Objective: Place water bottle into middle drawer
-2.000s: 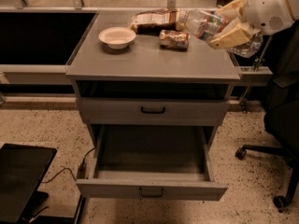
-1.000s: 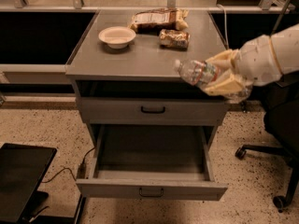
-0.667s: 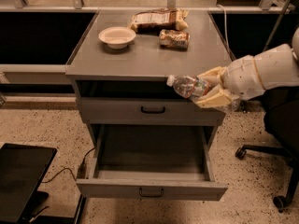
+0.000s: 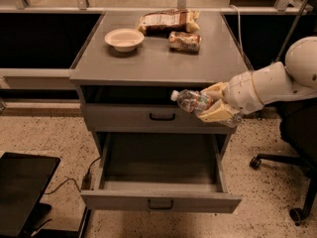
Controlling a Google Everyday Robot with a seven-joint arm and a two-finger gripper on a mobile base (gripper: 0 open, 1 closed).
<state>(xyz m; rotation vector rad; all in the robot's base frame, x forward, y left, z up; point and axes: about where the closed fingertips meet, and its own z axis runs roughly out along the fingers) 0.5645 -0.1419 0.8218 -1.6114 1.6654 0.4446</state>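
Observation:
My gripper (image 4: pixel 214 104) is shut on the water bottle (image 4: pixel 190 100), a small clear bottle with a white cap pointing left. It holds the bottle sideways in front of the cabinet's shallow upper drawer (image 4: pixel 153 116), above the right part of the middle drawer (image 4: pixel 161 200). The middle drawer is pulled wide open, with a dark empty interior and a small loop handle on its front. My white arm (image 4: pixel 277 83) reaches in from the right.
On the cabinet top (image 4: pixel 114 63) stand a white bowl (image 4: pixel 124 38), a brown snack bag and a can. An office chair base (image 4: pixel 282 165) is at the right. A black object (image 4: pixel 22 192) lies on the floor at the left.
The gripper has carried the bottle down from above the cabinet top's right edge to in front of the upper drawer, moving lower and leftward over the open drawer.

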